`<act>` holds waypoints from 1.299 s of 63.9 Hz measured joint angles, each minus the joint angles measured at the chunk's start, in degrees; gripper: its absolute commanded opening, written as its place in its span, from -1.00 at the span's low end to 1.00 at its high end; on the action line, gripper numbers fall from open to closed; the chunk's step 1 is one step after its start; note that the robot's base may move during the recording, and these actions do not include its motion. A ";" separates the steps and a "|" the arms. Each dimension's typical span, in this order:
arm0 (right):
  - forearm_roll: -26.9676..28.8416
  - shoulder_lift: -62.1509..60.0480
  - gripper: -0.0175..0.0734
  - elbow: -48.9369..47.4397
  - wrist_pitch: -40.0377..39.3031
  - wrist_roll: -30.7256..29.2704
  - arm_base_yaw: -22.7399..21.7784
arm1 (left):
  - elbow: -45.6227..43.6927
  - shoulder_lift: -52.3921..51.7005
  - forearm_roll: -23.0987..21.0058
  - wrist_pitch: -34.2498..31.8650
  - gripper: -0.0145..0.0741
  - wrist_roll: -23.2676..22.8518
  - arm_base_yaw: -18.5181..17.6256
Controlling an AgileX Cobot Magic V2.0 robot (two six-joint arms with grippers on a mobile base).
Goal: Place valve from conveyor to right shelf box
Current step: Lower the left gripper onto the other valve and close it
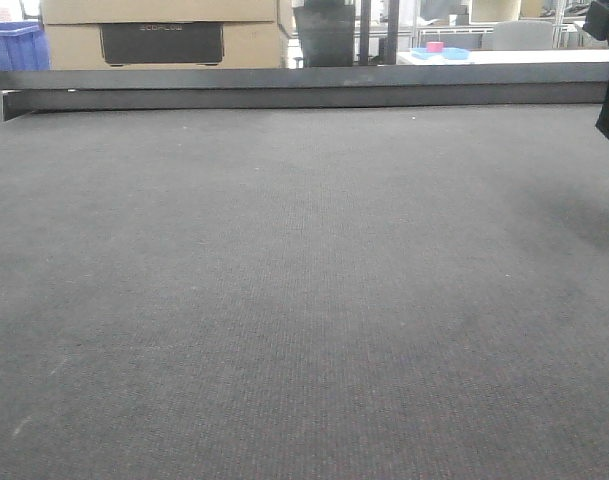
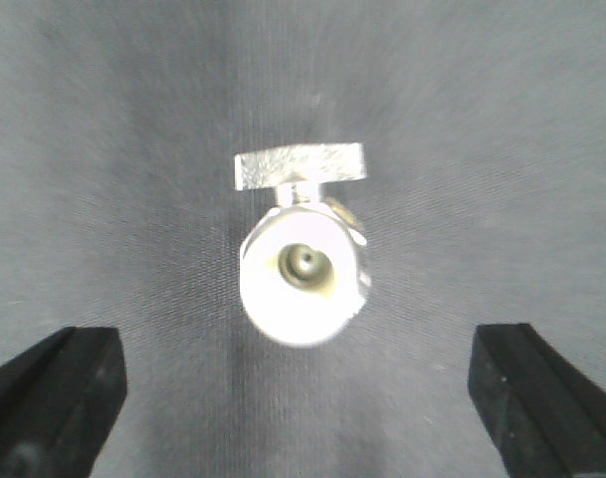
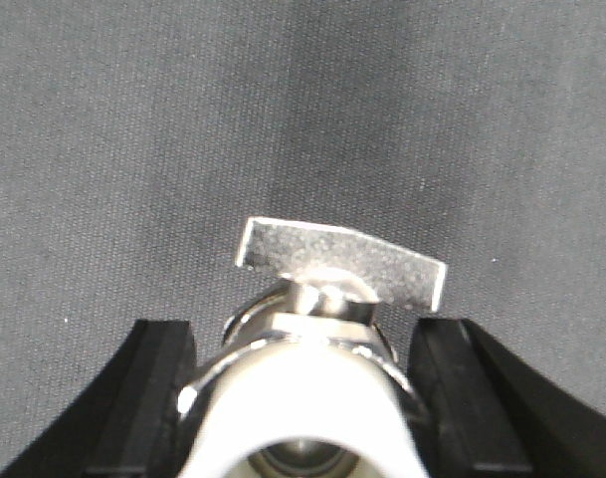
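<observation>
Frontally, the grey counter (image 1: 284, 300) runs back to its black rail (image 1: 304, 92); left wrist: the left tool (image 2: 298, 349) gapes wide around a valve (image 2: 303, 269) lying end-on, seemingly placed for closing; right wrist: the right tool (image 3: 303, 344) pinches a second valve (image 3: 304, 398) by its body, handle free.

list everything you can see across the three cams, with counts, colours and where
dark-grey woven conveyor belt: one, fills the foreground
black metal rail: one, along the belt's far edge
silvery metal valve with white cap: two, one lying on the belt, another gripped
tan cardboard box: one, behind the rail
blue plastic crate: one, far left background
left gripper: black, open, flanking the lying valve
right gripper: black, shut on a valve
</observation>
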 measured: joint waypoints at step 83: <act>0.11 0.00 -0.95 0.00 -1.30 0.00 0.00 | 0.00 6.91 -8.27 -5.25 0.15 3.22 2.74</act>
